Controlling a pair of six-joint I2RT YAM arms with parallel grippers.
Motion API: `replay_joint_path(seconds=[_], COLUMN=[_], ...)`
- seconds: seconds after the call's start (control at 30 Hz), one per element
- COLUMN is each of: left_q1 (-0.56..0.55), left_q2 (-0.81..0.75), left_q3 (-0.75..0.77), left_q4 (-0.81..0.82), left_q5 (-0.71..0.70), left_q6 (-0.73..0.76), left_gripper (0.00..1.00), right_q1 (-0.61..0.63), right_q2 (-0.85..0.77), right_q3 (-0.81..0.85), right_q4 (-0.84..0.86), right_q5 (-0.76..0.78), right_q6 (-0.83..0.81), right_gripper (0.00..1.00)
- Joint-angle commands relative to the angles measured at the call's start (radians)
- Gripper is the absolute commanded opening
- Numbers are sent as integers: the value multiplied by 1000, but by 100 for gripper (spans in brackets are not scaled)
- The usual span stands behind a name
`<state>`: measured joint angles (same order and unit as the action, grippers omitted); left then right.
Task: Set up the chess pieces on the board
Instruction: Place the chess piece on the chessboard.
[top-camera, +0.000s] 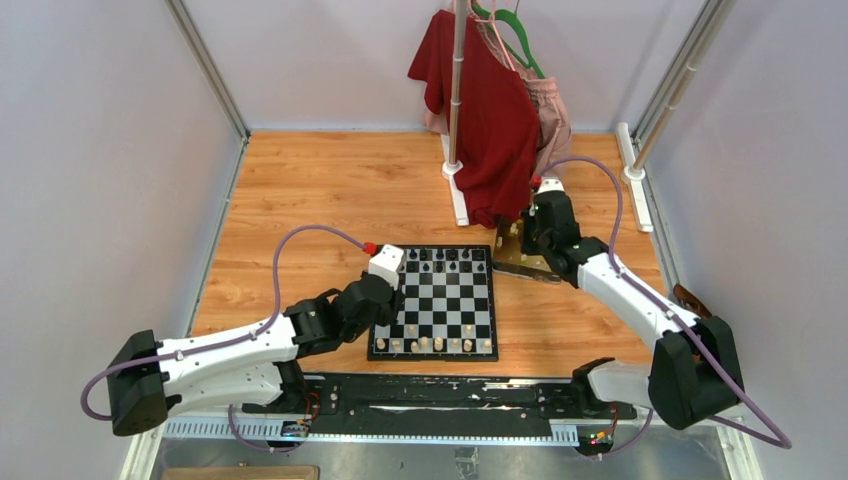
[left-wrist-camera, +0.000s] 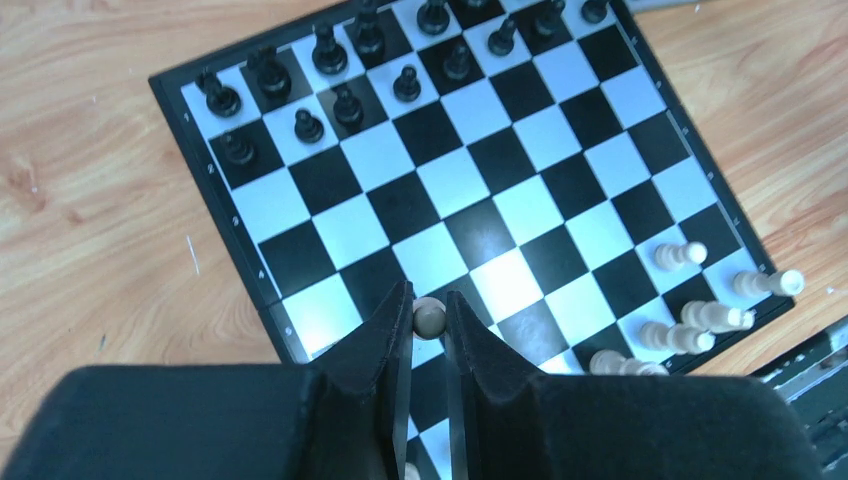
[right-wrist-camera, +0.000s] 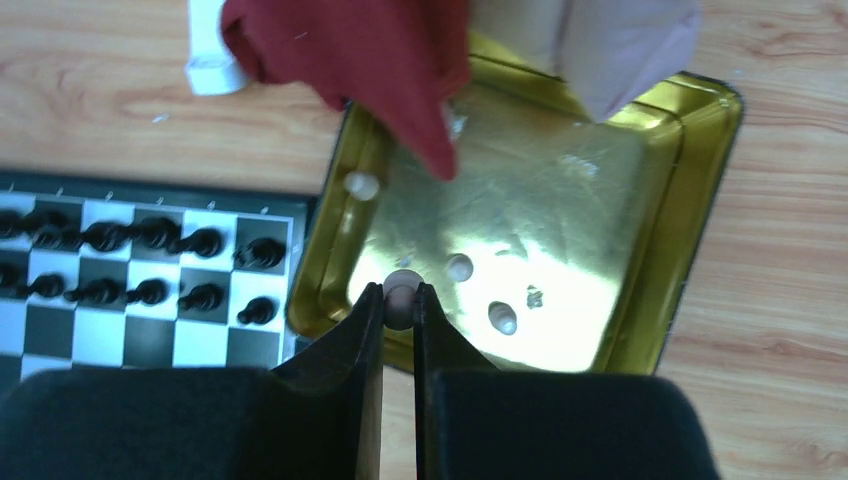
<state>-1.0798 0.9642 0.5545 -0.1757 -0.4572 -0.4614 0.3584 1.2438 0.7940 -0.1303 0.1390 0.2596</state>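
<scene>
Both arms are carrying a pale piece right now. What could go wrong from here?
1. The left gripper pinches its cream pawn only by the head, right at the fingertips. It may slip or twist when set on the board.
2. The red shirt hangs over the gold tin, just beyond the right gripper and its cream piece. Rising from here could snag the cloth.

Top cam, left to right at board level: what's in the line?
left gripper → board → gold tin → right arm's white forearm
</scene>
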Motion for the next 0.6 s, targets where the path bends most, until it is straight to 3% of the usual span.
replay_joint_path(seconds=[0.0,0.57], left_q1=[-18,-50], left_q2=[-55,-115], left_q3=[-57,-163], left_q4=[-5,20], left_q5=[-26,-1], left_q6=[-47,-73], left_gripper=[0,0], right_q1=[86,435], right_q2=[-43,-87], right_q3=[31,48], right_q4=[-90,-225], right_q5=[20,130], right_q6=[-48,-59], right_gripper=[0,0])
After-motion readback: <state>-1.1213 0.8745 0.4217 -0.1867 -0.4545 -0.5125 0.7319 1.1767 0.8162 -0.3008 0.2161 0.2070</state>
